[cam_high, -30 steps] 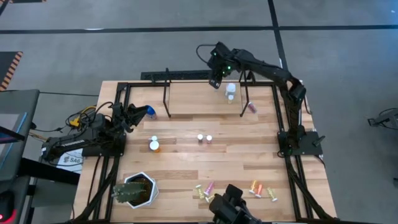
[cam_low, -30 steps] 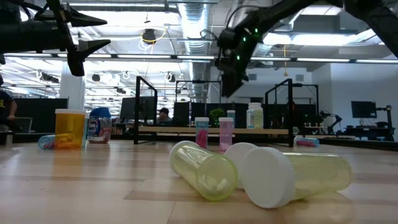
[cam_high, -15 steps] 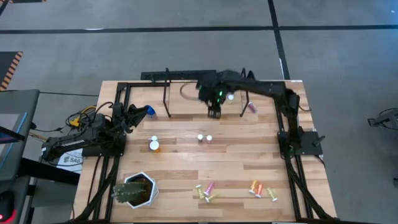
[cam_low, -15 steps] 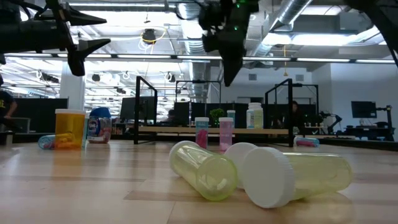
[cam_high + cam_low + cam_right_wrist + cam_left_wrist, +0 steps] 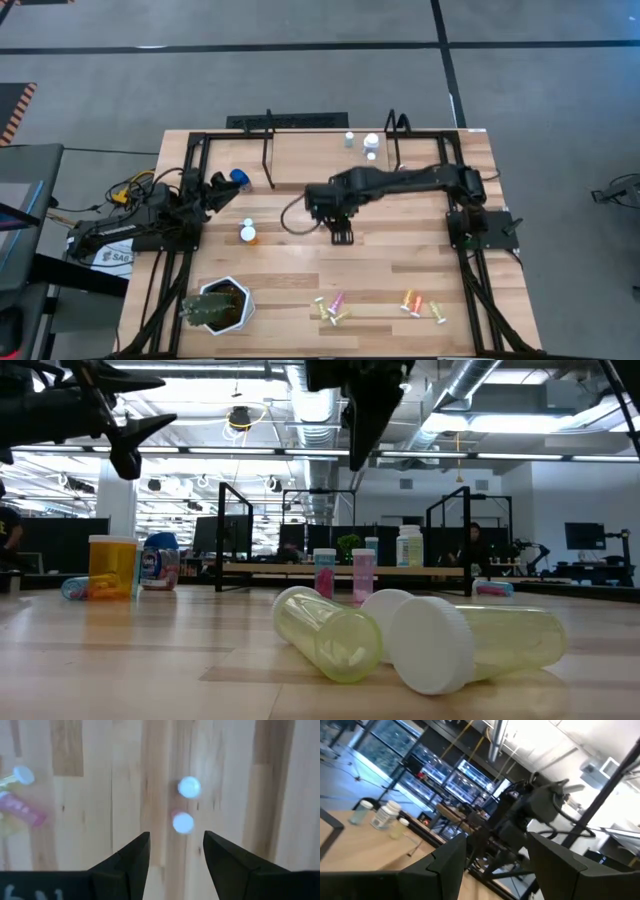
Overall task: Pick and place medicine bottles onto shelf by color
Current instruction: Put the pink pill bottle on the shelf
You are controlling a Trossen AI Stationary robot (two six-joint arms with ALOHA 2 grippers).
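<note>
While the left arm waits at the table's left edge, its gripper spread and empty just beside the blue-lidded bottle, we watch the right gripper hang over mid-table. In its wrist view its two fingers stand apart with nothing between them, looking straight down on two upright white-capped pink bottles standing side by side. On the shelf at the far edge we see a white bottle and a small yellow one standing close together near its right upright. An orange bottle with a white cap stands on the table left of centre. Near the front edge lies a scatter of yellow, pink and orange bottles, beside the potted plant.
</note>
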